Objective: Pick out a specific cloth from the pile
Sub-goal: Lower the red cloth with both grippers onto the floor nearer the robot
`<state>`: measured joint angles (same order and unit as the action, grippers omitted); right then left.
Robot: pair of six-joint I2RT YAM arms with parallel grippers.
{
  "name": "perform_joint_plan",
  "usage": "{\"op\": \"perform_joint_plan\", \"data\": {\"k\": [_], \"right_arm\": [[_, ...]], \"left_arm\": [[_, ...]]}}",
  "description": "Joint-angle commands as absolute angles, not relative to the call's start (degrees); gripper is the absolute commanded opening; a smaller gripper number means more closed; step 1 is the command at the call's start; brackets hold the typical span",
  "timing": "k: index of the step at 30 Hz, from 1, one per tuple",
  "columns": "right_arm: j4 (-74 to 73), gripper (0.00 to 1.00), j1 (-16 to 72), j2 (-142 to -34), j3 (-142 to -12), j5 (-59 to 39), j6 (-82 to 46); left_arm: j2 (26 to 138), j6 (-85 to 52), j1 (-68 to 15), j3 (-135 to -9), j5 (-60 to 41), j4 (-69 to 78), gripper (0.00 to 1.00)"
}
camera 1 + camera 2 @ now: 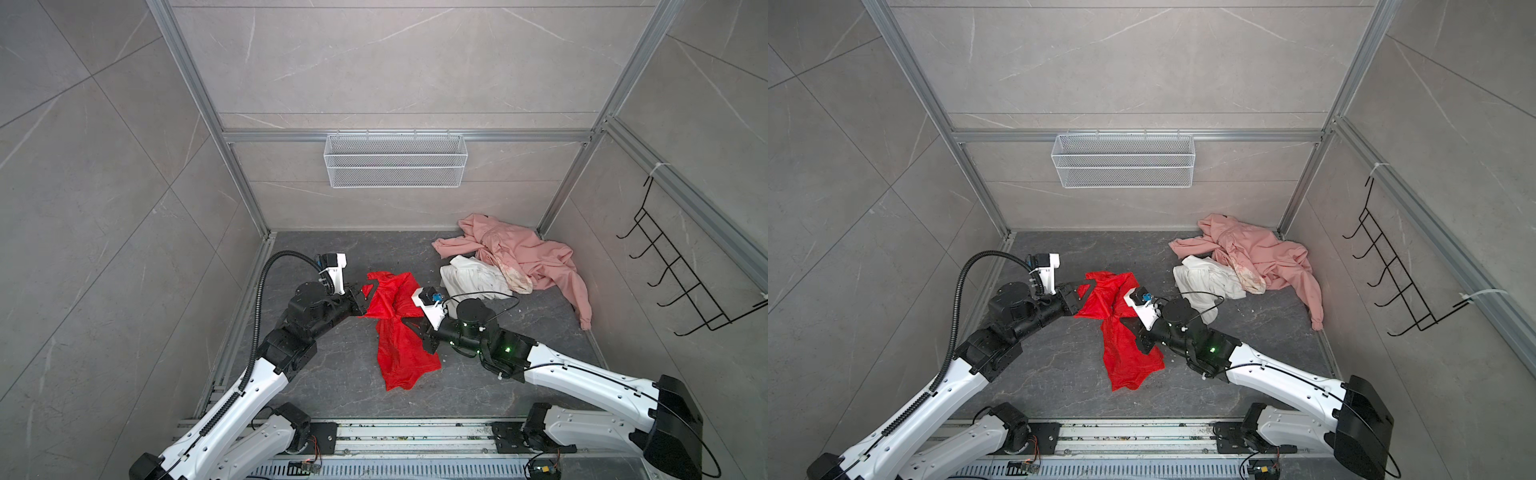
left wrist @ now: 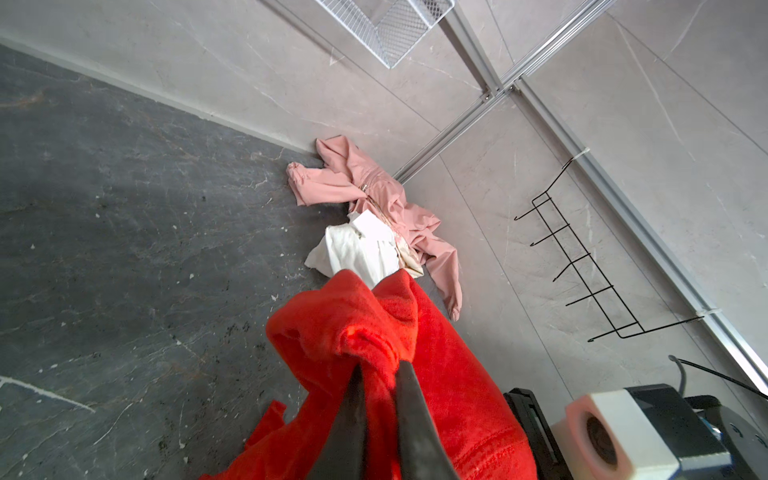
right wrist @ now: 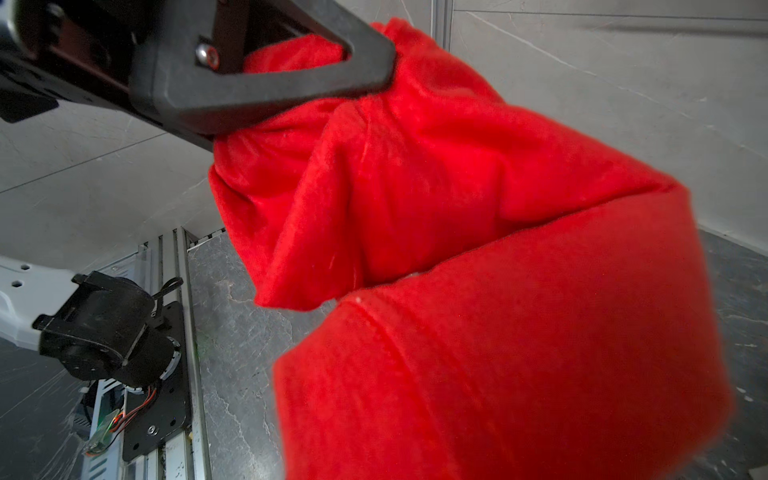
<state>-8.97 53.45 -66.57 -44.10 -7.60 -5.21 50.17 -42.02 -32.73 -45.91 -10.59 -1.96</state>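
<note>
Red cloth (image 2: 457, 353), judged soft, light and slippery, is held bunched in the clamped jaws of left gripper (image 2: 380, 368) and right gripper (image 1: 409, 323). Its tail is trailed on the tabletop (image 1: 332, 257), well apart from the pile (image 1: 519, 253). Thick folds are best gripped.

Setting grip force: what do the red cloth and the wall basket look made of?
The cloth looks like fleece or brushed knit: soft folds, a fuzzy matte nap and a stitched seam show up close. The basket is likely white-coated metal wire: a thin, rigid, see-through mesh.
</note>
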Motion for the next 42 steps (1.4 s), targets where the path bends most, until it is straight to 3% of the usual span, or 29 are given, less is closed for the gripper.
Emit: {"op": "perform_joint_plan", "data": {"k": [1, 29, 33, 42], "right_arm": [[-12.60, 0.00, 53.85, -67.32, -42.49, -6.51, -6.72], [-17.83, 0.01, 54.05, -75.40, -32.38, -4.14, -7.40], [-17.75, 0.13, 54.05, -77.56, -31.79, -3.41, -7.64], [-20.52, 0.23, 54.05, -79.98, -28.51, -0.85, -8.75]], "left_arm": [[48.94, -43.35, -32.51, -44.94, -10.20, -3.02, 0.00], [47.08, -43.79, -32.32, -24.34, -2.69, -3.02, 0.00], [49.37, -43.70, -32.29, -21.74, -2.11, -2.26, 0.00], [53.87, -43.29, -32.26, -18.69, -3.32, 0.67, 0.00]]}}
